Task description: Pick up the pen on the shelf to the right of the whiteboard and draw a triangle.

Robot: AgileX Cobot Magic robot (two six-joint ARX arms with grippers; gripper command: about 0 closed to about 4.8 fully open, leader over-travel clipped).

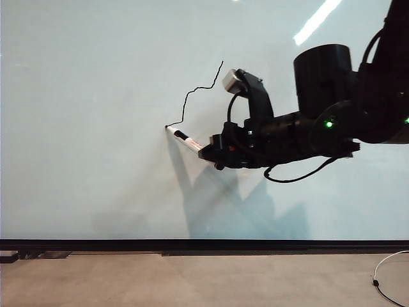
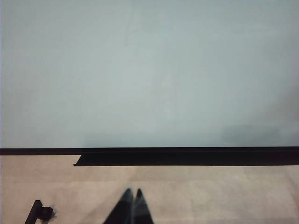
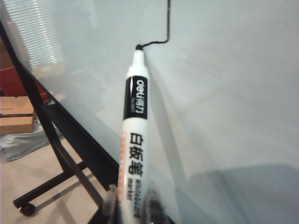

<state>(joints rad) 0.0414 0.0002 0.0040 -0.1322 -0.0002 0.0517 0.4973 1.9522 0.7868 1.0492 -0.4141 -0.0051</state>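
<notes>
My right gripper (image 1: 211, 153) is shut on the rear of the pen (image 1: 184, 138), a slim white marker with a black band. Its black tip touches the whiteboard (image 1: 83, 96) at the lower end of a thin, wobbly black line (image 1: 195, 93) that runs up and to the right. In the right wrist view the pen (image 3: 134, 126) stands out from the gripper (image 3: 131, 205) with its tip at the end of the line (image 3: 164, 32). The left gripper (image 2: 133, 193) hangs shut over the floor in front of the whiteboard (image 2: 149, 70), holding nothing.
A black ledge (image 1: 204, 245) runs along the whiteboard's bottom edge. A white cable (image 1: 383, 275) lies on the floor at the right. The board's black wheeled stand (image 3: 51, 154) and cardboard boxes (image 3: 16, 112) show in the right wrist view. A black wheeled foot of the stand sits on the floor well beyond the left gripper.
</notes>
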